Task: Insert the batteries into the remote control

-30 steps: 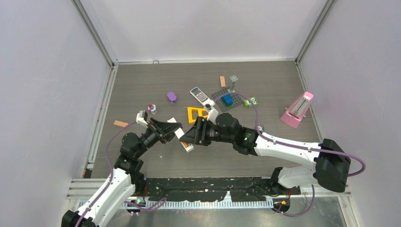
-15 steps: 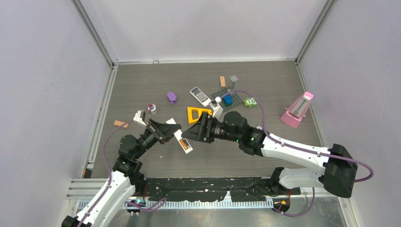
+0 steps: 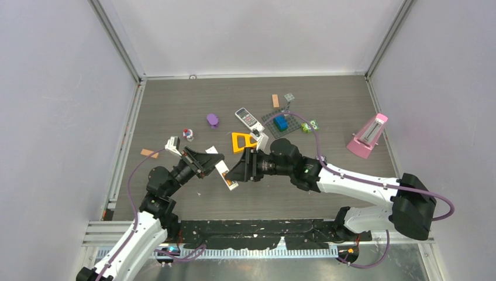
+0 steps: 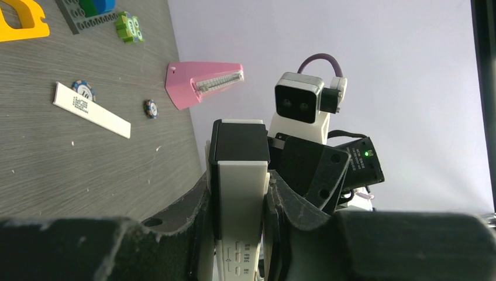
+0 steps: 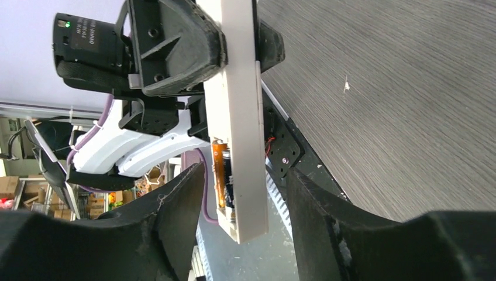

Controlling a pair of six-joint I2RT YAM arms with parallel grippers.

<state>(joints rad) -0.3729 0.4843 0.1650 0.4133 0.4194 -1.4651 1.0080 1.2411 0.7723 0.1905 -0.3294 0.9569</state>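
Battery (image 5: 226,175) in remote (image 5: 241,105): R wrist view only; L pincer (image 4: 238,193) grips remote.

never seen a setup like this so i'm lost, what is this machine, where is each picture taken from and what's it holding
These are two robot arms bolted to the near edge of a table, each ending in a two-finger claw. The wide picture looks down from above and behind them; the other two come from cameras on each wrist, so each shows its own fingers. The left claw is shut on a white remote control, holding it up. The right claw is open, its fingers either side of the remote's end, where batteries seem to sit in the open back. On the table lie a pink metronome, a yellow triangle, a keypad gadget and a grey brick plate.
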